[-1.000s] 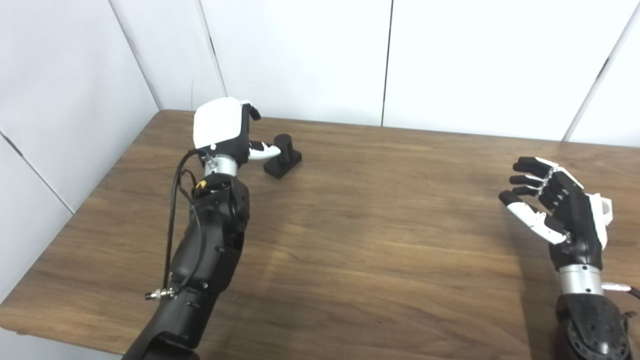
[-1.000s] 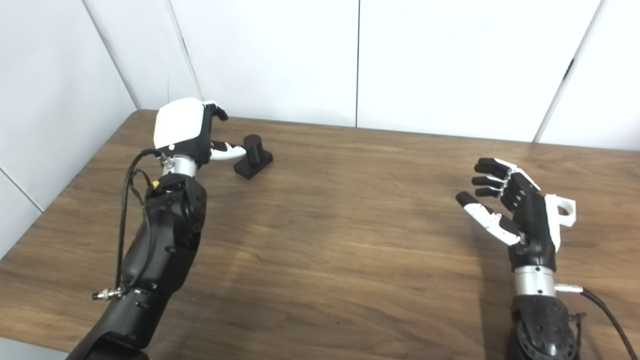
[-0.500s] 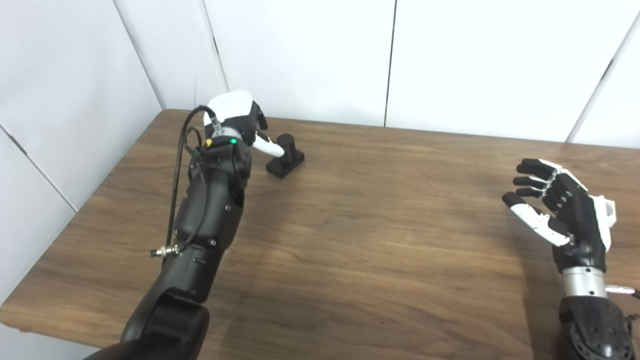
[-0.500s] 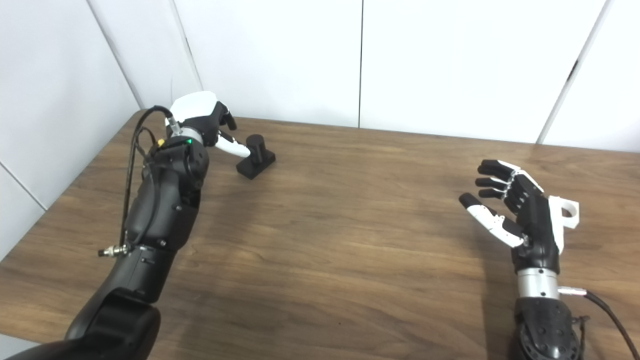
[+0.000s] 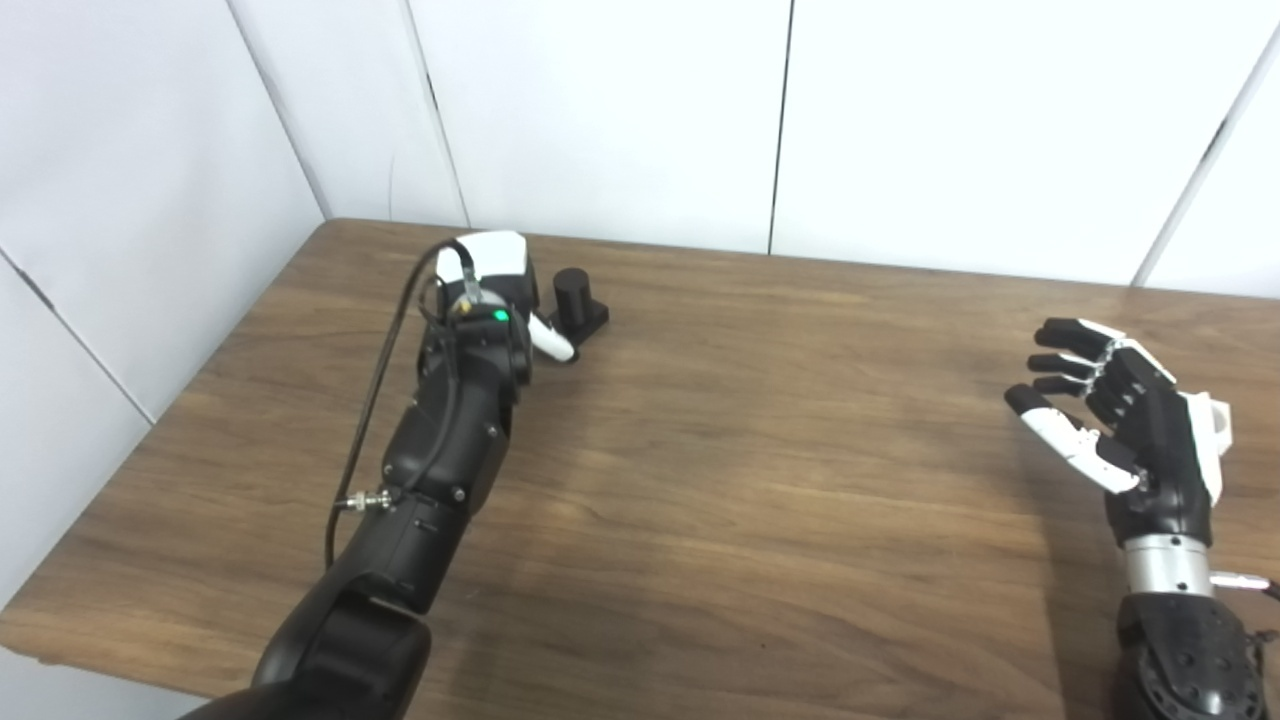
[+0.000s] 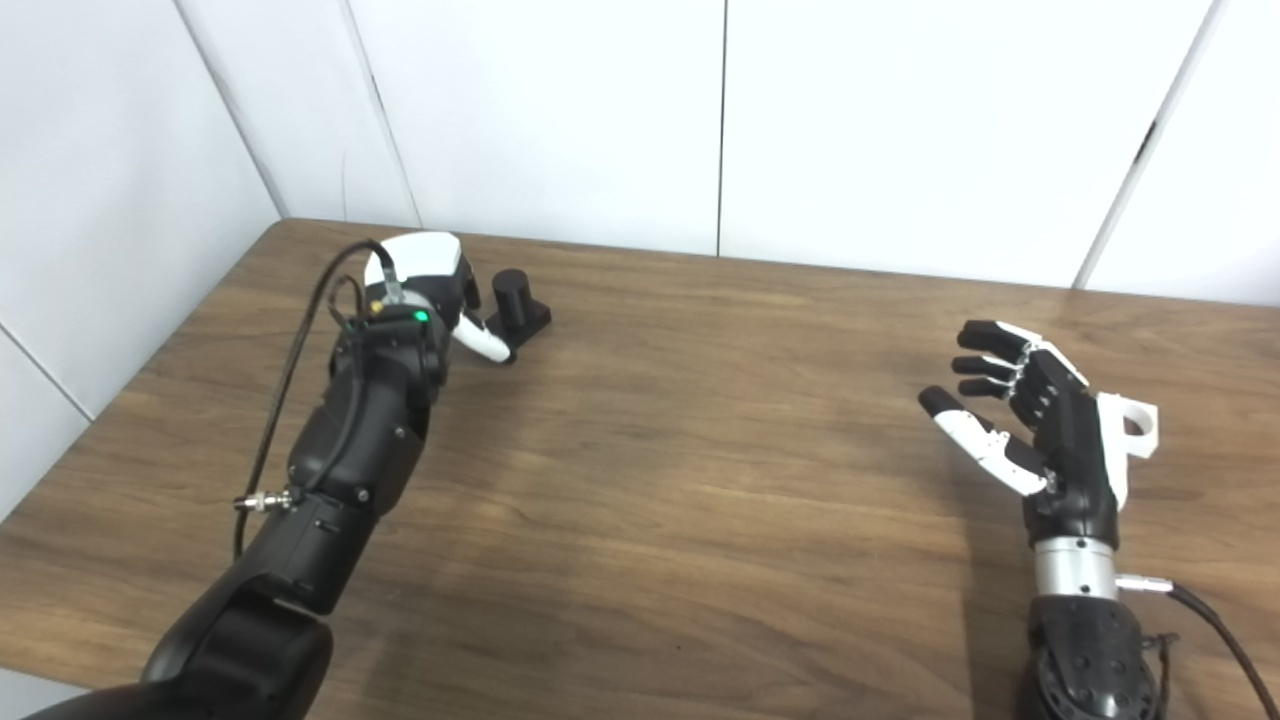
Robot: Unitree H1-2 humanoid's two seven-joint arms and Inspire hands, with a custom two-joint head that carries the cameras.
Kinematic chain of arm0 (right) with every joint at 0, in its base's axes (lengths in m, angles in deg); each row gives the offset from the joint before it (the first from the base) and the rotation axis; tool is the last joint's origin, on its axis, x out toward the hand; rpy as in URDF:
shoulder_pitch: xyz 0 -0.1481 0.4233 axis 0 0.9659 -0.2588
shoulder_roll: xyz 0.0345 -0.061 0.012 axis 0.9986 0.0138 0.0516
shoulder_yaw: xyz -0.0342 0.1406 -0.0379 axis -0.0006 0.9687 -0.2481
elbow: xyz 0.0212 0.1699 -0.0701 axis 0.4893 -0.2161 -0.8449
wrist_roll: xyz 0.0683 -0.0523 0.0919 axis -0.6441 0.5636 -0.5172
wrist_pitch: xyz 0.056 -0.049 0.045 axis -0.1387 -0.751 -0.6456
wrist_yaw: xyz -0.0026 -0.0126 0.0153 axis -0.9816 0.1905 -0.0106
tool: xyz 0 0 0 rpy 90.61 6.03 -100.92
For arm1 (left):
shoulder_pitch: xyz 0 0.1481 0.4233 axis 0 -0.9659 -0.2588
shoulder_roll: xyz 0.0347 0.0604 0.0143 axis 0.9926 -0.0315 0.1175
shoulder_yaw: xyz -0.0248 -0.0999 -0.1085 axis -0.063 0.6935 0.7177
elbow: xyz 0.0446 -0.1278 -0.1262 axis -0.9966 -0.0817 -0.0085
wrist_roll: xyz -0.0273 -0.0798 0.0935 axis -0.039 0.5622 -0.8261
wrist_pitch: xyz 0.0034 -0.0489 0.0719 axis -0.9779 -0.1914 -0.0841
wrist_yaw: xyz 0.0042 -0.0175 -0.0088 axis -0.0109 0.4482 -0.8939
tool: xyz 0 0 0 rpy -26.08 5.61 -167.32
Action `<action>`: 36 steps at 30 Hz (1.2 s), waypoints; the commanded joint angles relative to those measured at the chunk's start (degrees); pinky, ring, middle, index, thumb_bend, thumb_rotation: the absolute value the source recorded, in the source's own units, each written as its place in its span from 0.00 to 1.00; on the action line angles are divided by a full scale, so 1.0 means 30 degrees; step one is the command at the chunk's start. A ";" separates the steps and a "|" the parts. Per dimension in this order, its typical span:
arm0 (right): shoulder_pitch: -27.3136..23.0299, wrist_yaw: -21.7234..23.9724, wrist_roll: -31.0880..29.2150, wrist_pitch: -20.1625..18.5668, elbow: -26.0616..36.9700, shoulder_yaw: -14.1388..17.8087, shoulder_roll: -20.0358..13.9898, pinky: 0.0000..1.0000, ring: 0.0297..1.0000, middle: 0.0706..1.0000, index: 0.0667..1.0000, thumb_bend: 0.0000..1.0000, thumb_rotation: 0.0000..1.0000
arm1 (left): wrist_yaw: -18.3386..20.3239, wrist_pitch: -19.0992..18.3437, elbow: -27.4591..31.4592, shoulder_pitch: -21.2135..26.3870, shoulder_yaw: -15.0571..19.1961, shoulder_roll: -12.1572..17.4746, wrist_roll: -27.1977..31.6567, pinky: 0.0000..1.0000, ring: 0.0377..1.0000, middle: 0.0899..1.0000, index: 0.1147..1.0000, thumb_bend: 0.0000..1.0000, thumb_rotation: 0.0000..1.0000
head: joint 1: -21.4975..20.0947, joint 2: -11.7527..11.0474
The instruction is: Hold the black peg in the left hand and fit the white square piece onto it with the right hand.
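The black peg (image 5: 573, 293), a short cylinder on a flat black base, stands on the wooden table (image 5: 760, 470) near the back, a little left of centre. My left hand (image 5: 497, 278) is low beside it on its left, back turned to the camera. Its white thumb (image 5: 553, 343) stretches across the front of the base, and nothing wraps the cylinder. The other fingers are hidden behind the hand. My right hand (image 5: 1110, 410) hovers open at the right, palm facing left and fingers spread. The white square piece (image 6: 1137, 426), with a round hole, is fixed to the back of it, partly covered.
White wall panels (image 5: 600, 110) close off the table's back and left sides. The left forearm (image 5: 450, 440) with its looping black cable lies over the table's left part. The near edge of the table runs along the bottom left.
My left hand has dropped and turned toward the peg, its thumb now in front of the base. The forearm has swung rightward. The right hand has barely moved.
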 commanded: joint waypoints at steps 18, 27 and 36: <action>-0.0093 -0.0140 0.0010 0.0291 0.0784 0.0054 0.0169 0.57 0.63 0.68 0.65 0.70 0.31 | -0.7636 -0.0115 -0.3897 0.0205 -0.0748 0.0229 0.0153 0.48 0.65 0.66 0.48 0.80 0.39 | -0.0095 0.0049; 0.0022 -0.0168 0.0037 -0.0006 0.1152 0.0101 0.0168 0.58 0.64 0.68 0.65 0.70 0.32 | -0.8833 -0.0078 -0.4280 0.0395 -0.1527 0.0729 0.3588 0.51 0.68 0.70 0.48 0.73 0.34 | -0.0262 0.0133; 0.0070 -0.0161 0.0120 -0.0075 0.1347 0.0148 0.0037 0.57 0.64 0.69 0.65 0.71 0.35 | -0.9209 0.0142 -0.5242 0.0599 -0.2388 0.1257 0.6645 0.54 0.73 0.74 0.52 0.74 0.34 | -0.0404 0.0193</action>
